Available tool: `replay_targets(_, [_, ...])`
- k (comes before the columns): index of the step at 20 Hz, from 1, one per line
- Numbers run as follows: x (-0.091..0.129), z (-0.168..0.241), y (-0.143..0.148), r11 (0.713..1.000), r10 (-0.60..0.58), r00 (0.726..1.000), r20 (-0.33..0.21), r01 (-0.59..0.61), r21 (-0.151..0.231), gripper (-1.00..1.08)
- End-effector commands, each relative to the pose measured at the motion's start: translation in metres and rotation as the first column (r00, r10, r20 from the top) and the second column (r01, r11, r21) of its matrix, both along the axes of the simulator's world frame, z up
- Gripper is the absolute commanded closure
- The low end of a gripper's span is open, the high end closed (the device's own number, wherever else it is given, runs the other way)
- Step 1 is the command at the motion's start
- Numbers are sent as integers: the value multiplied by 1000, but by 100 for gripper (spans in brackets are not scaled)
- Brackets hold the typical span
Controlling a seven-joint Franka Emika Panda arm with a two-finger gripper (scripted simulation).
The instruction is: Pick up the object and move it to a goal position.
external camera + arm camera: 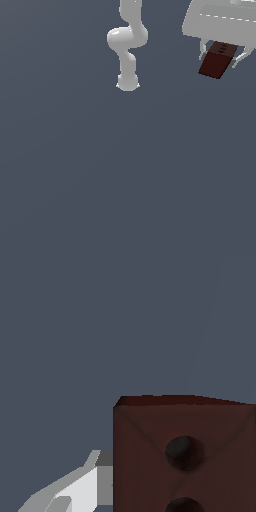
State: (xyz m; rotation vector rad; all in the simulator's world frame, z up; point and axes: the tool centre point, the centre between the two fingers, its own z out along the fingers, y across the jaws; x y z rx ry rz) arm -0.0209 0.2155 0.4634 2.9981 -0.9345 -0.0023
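In the exterior view, the white arm (127, 45) stands in the upper middle of the frame, its rounded links curving down to a base that rests on the plain dark grey bench (100, 175). The bench fills the rest of the frame from the left edge across.

Further right, in the upper right corner, the broad white body of the hand (218, 56) reaches in from the top edge, with two slim pale fingers (202, 50) hanging below it. Between those fingers sits the object (217, 60), a small dark red-brown block, narrower than the hand's body, tilted so that its lower end points toward the lower left. A few dark dots show on its upper face near the hand. The fingers lie against both sides of the block, so the hand is gripping it. Whether the block is clear of the bench cannot be told from this view.

In the wrist view, one pale grey finger (82, 488) shows at the lower left of the frame, touching the left side of the block (200, 426), which fills the lower right. Two round dark dots mark the block's face. Grey bench (100, 331) lies behind everything.
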Motion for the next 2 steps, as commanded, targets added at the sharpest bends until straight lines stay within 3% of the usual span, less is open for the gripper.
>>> replay_targets(1, [0,3,1,1000,0,1000,2,0,1,108])
replay_targets(2, [0,3,1,1000,0,1000,2,0,1,108])
